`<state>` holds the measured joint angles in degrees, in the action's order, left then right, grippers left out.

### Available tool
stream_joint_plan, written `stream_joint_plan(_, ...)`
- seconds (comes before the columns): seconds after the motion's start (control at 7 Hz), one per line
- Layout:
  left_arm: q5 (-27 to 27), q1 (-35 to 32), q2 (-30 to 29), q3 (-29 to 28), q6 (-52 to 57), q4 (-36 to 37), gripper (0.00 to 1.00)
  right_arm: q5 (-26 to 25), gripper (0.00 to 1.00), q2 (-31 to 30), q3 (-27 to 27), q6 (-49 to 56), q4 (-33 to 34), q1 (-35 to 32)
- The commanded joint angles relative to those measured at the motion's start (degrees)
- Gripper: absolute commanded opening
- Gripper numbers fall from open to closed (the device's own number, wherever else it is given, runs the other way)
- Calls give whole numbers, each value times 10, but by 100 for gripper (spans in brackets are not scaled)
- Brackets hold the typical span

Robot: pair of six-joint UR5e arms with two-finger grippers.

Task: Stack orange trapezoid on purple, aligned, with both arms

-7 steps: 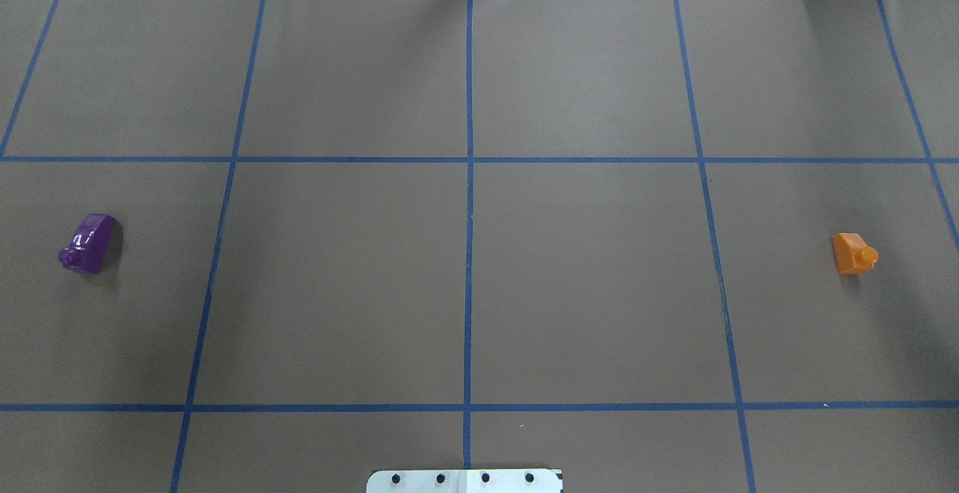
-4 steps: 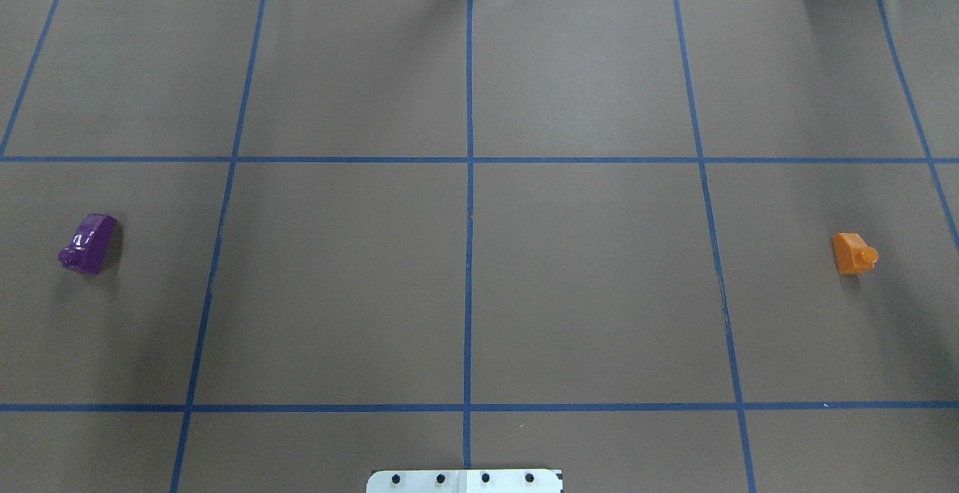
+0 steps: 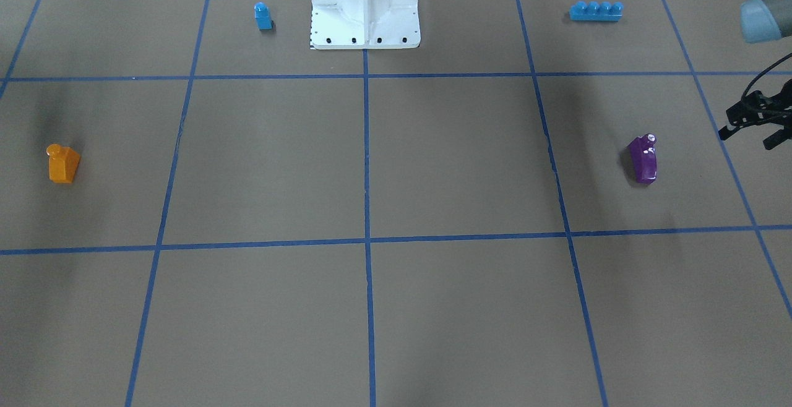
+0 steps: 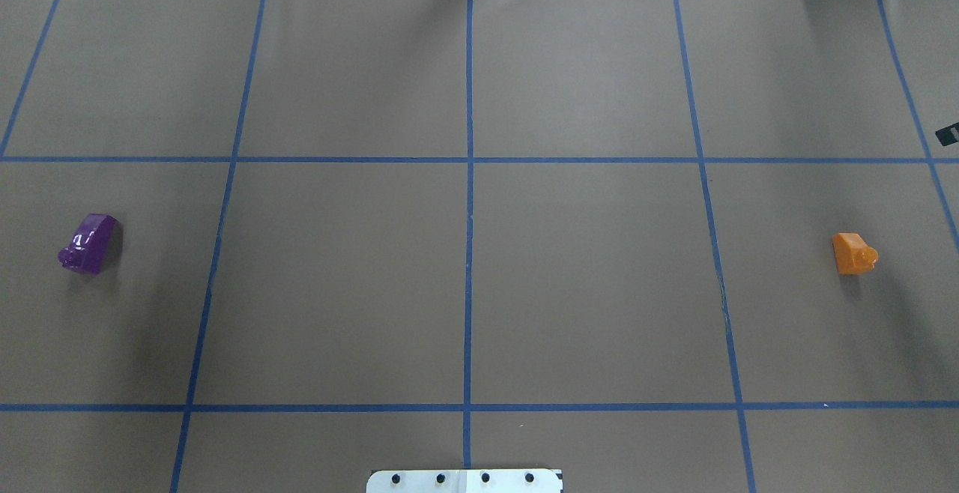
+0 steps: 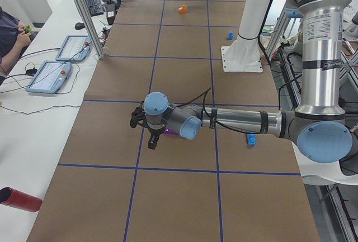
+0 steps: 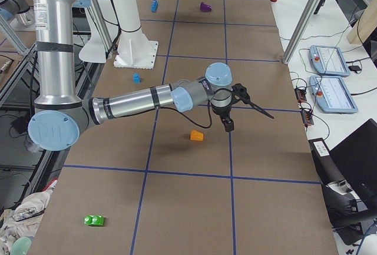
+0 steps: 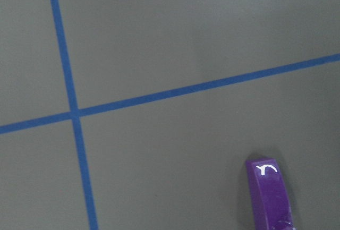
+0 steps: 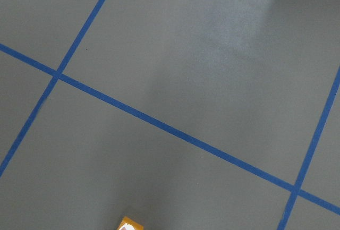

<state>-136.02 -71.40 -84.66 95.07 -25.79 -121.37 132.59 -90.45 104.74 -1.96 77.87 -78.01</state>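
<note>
The purple brick [image 3: 643,158] lies on the brown table at my left, also in the overhead view [image 4: 88,243] and the left wrist view [image 7: 271,195]. My left gripper [image 3: 752,135] hovers beside it toward the table's end, fingers spread, open and empty; the arm partly hides the brick in the exterior left view [image 5: 170,133]. The orange trapezoid [image 4: 854,253] lies at the far right, but at the far left in the front view [image 3: 64,164]. My right gripper [image 6: 222,119] hovers just beyond it; overhead only one black fingertip [image 4: 948,133] shows, but the gripper is open and empty.
A small blue single-stud brick [image 3: 263,15] and a long blue four-stud brick [image 3: 596,10] lie beside the white base pedestal [image 3: 365,5]. A green brick [image 6: 94,221] lies near the right end. Blue tape lines grid the table.
A black fingertip of the right gripper has come into the overhead view at the right edge. Both bricks have stayed in place.
</note>
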Motion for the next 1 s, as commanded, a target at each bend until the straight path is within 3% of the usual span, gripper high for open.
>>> stream_joint_plan(0.0, 84, 124, 6, 5, -153, -78, 100, -1, 100, 0, -1, -1, 0, 1)
stream_joint_plan(0.29, 144, 191, 6, 8, -196, -78, 99, -2, 100, 0, -1, -1, 0, 1)
stream_joint_plan(0.43, 154, 201, 6, 7, -196, -78, 82, -2, 100, 0, -2, 0, 0, 1)
stream_joint_plan(0.57, 154, 202, 7, 7, -196, -77, 54, -3, 100, -1, -2, 0, 0, 1)
stream_joint_plan(0.71, 154, 205, 7, 6, -196, -75, 44, -3, 100, -2, -2, 0, 0, 1)
stream_joint_plan(0.86, 155, 207, 7, 6, -196, -75, 44, -3, 100, -2, -2, 0, 0, 1)
